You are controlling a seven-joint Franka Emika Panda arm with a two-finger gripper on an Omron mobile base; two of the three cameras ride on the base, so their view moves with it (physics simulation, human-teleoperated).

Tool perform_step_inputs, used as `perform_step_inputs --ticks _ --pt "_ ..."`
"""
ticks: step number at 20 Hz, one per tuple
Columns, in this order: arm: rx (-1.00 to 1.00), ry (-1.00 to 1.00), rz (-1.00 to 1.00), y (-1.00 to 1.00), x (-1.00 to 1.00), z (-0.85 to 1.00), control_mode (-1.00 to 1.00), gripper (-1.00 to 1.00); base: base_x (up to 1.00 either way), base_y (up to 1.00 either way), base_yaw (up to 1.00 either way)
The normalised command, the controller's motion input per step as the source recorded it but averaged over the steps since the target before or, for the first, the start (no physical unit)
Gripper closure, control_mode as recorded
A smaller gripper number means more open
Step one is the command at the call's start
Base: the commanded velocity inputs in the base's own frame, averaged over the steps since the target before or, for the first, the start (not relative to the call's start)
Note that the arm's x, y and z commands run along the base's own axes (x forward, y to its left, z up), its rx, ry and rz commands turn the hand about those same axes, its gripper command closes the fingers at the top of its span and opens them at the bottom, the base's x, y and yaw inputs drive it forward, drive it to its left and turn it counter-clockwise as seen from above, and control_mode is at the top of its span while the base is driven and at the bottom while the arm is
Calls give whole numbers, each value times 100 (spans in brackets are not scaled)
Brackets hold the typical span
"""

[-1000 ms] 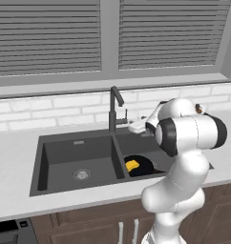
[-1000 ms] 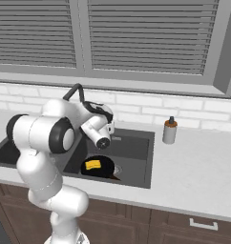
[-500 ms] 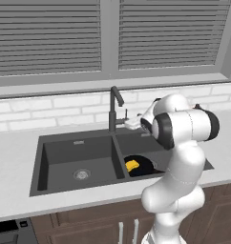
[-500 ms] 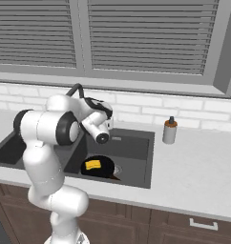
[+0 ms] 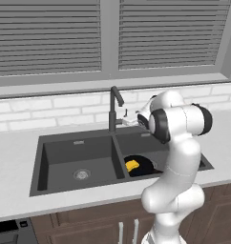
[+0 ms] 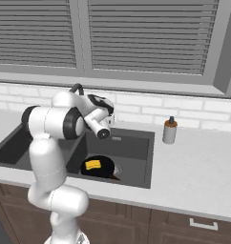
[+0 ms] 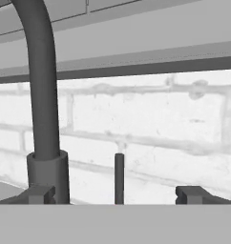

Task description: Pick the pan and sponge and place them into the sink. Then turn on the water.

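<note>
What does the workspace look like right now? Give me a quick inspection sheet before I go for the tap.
Surface: light grey counter, bare around the sink.
Job's things: pan lies in the right basin with the sponge on it; no water runs from the faucet.
Clutter: soap bottle stands on the counter right of the sink.
Grippers: gripper open, level with the faucet base; the thin upright lever stands between the fingertips, contact not clear.
Cables: nothing seen.
Surroundings: white brick backsplash, window blinds above, dark wood cabinets below.
</note>
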Motion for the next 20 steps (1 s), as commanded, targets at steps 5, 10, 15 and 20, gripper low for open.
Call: perform_step_inputs --ticks 5,10,15,20 --pt "-3 0 -3 10 39 -14 -100 -100 0 0 0" --pt "-3 0 -3 9 42 -17 -100 -100 0 0 0" --pt "-2 0 -2 1 40 -14 -100 -100 0 0 0" --pt "-1 0 -2 0 34 -10 -100 -100 0 0 0"
